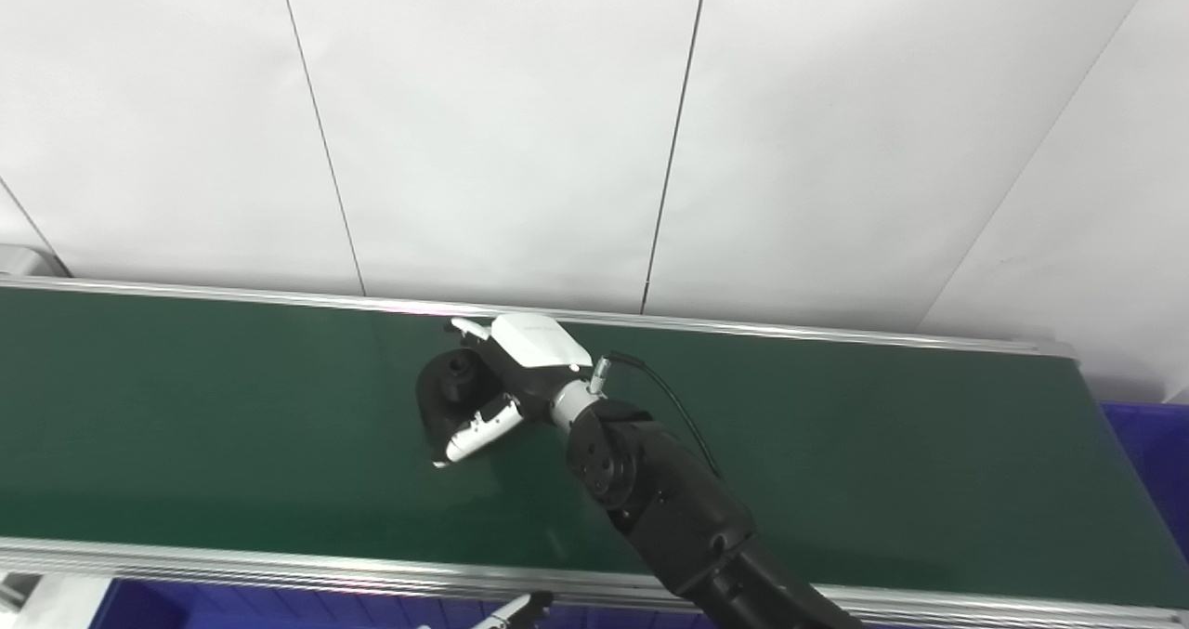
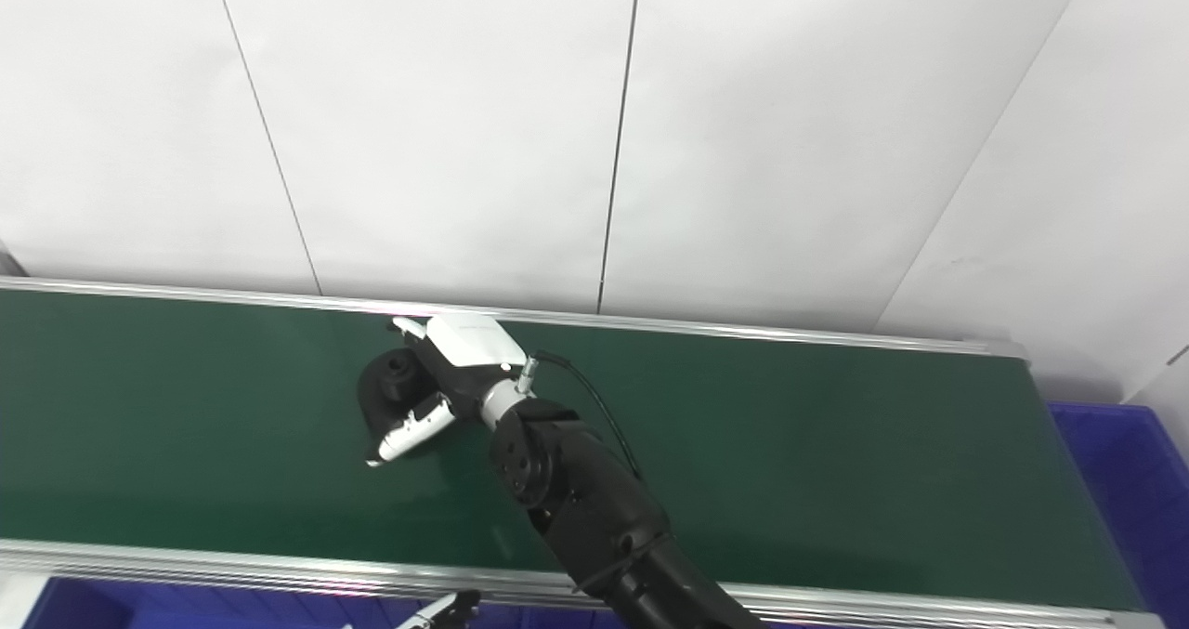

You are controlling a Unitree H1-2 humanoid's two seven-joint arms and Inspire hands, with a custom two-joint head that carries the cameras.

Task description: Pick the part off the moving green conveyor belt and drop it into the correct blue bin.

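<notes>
A black round part (image 1: 452, 395) with a raised hub lies on the green conveyor belt (image 1: 186, 406), just left of the middle. My right hand (image 1: 506, 378) reaches it from the right. The thumb (image 1: 478, 434) lies along the part's near edge and a fingertip (image 1: 467, 326) sticks out past its far edge, so the hand brackets the part with fingers still spread. The part rests on the belt (image 2: 836, 443). Of my left hand only fingertips (image 1: 516, 610) show at the bottom edge, below the belt's near rail.
A blue bin (image 2: 1119, 480) stands past the belt's right end. Another blue bin (image 1: 232, 606) lies under the near rail at the bottom left. Aluminium rails (image 1: 279, 569) edge the belt. A white panel wall stands behind.
</notes>
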